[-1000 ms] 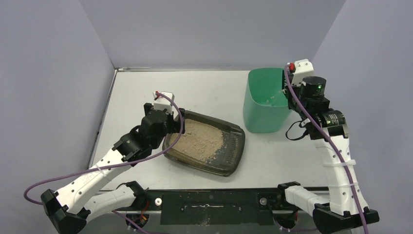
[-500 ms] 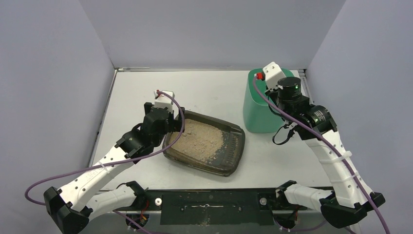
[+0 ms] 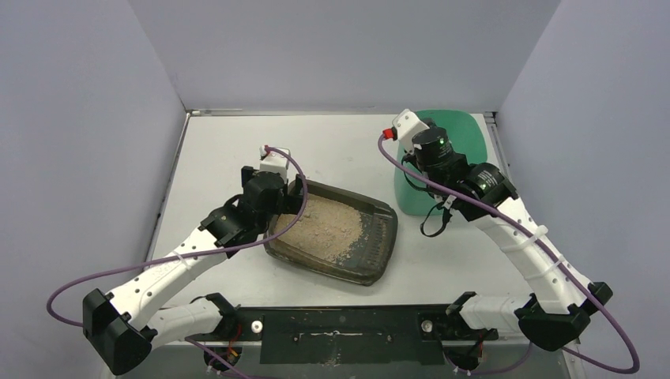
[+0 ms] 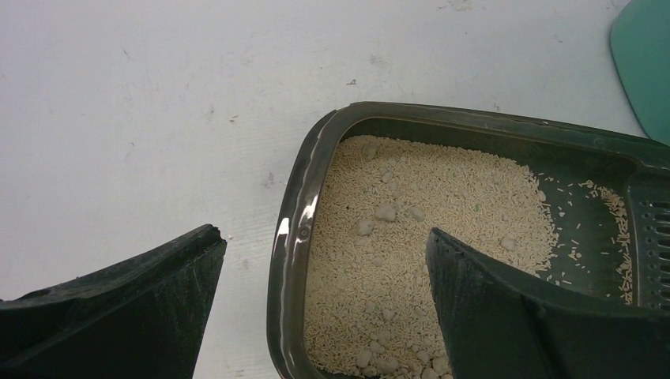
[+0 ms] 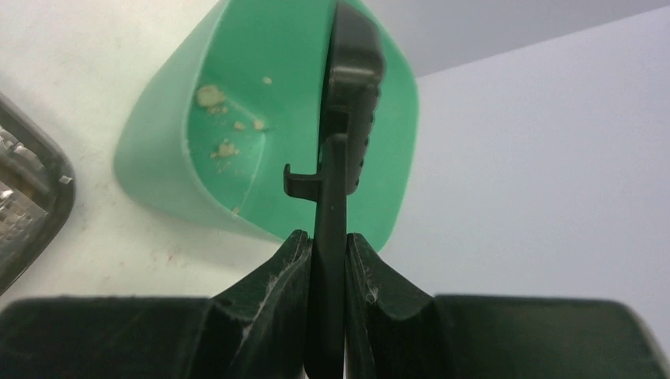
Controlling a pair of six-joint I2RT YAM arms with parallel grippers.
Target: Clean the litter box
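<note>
Left end effector spread wide, straddling left rim of litter box. One finger sits outside over white counter, other inside above beige litter. Box lies under it, stretching right. Right end effector pinching handle of black scoop, which is seen edge-on beyond fingertips. Green bin lies behind scoop, few clumps inside.
</note>
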